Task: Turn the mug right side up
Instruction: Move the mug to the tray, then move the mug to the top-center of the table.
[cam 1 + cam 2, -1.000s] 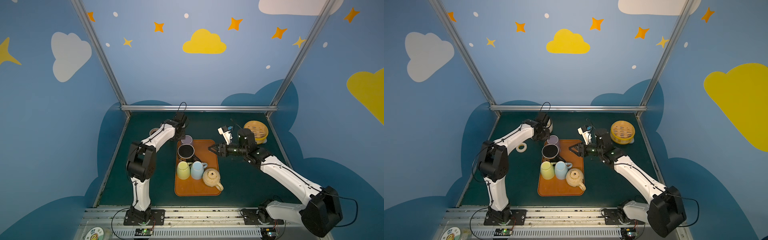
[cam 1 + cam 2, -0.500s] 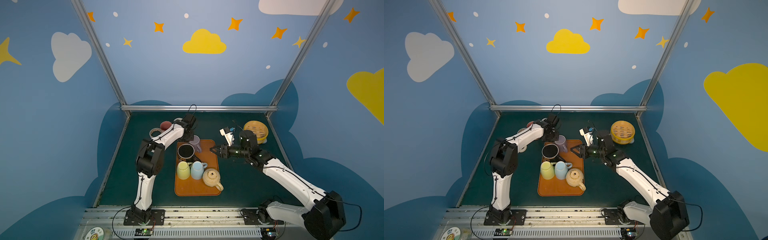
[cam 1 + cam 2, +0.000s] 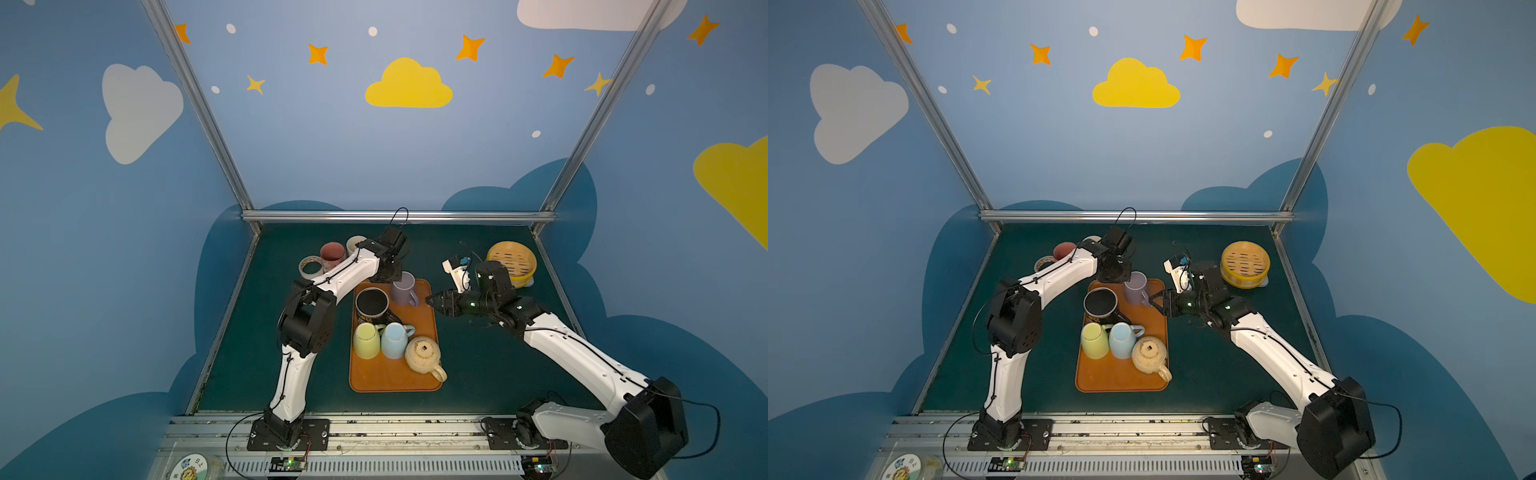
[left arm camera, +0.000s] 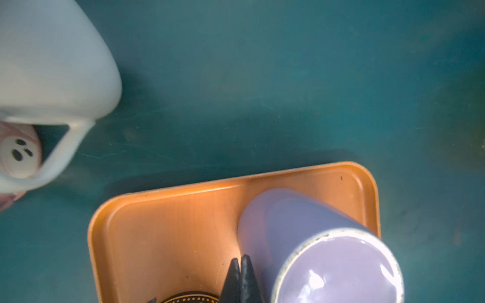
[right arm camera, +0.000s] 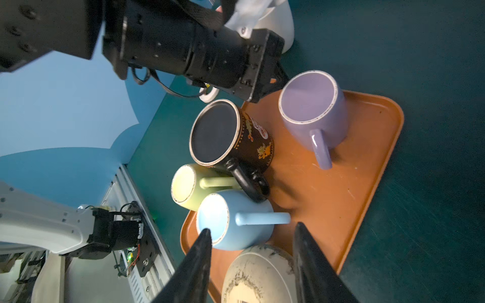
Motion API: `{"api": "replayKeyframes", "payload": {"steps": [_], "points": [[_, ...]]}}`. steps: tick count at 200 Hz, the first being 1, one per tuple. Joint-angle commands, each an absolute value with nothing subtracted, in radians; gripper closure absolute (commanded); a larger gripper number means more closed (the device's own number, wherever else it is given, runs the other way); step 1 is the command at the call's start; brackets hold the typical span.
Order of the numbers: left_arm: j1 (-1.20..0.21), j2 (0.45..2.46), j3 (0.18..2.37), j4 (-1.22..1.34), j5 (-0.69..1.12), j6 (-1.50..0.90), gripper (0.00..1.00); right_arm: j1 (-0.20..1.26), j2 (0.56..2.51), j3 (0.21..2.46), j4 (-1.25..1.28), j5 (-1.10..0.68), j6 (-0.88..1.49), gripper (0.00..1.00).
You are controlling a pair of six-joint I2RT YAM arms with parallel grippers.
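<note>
Purple mug (image 3: 402,286) sits inverted in the far right corner of the orange tray (image 3: 390,380). We read its long axis as near vertical, base up, handle toward the right gripper (image 3: 430,300), which gapes empty. Left gripper (image 4: 240,259) is clenched on nothing, tips just beside the mug wall.

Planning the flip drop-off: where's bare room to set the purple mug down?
Free: near end of the tray, in front of the beige mug; mat right of the tray, near side of the right arm; far mat behind the purple mug. Crowded: tray middle, where black mug, yellow mug and blue mug pack close; far-left corner: cups, tape roll.
</note>
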State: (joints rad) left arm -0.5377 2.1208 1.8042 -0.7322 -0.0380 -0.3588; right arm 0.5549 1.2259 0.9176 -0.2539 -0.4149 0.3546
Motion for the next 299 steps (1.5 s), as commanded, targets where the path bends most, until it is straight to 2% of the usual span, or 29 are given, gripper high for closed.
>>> {"api": "replayKeyframes", "payload": {"steps": [1, 32, 41, 112, 197, 251, 299], "points": [[-0.516, 2.066, 1.835, -0.768, -0.069, -0.346, 0.94, 0.564, 1.251, 0.965, -0.313, -0.344, 0.315, 0.55], [-0.466, 2.036, 1.873, -0.812, -0.096, -0.323, 0.78, 0.578, 1.297, 1.006, -0.368, -0.277, 0.278, 0.53], [-0.450, 2.030, 1.876, -0.820, -0.098, -0.316, 0.76, 0.583, 1.309, 1.020, -0.387, -0.259, 0.266, 0.53], [-0.357, 2.080, 1.891, -0.842, -0.077, -0.289, 0.77, 0.600, 1.351, 1.051, -0.406, -0.238, 0.243, 0.51], [-0.333, 2.199, 1.982, -0.869, -0.098, -0.278, 0.72, 0.607, 1.387, 1.058, -0.401, -0.248, 0.224, 0.50], [-0.326, 2.245, 2.022, -0.880, -0.135, -0.259, 0.65, 0.607, 1.403, 1.069, -0.398, -0.259, 0.218, 0.50], [-0.327, 2.281, 2.067, -0.893, -0.132, -0.254, 0.67, 0.607, 1.421, 1.078, -0.391, -0.268, 0.218, 0.50]]}}
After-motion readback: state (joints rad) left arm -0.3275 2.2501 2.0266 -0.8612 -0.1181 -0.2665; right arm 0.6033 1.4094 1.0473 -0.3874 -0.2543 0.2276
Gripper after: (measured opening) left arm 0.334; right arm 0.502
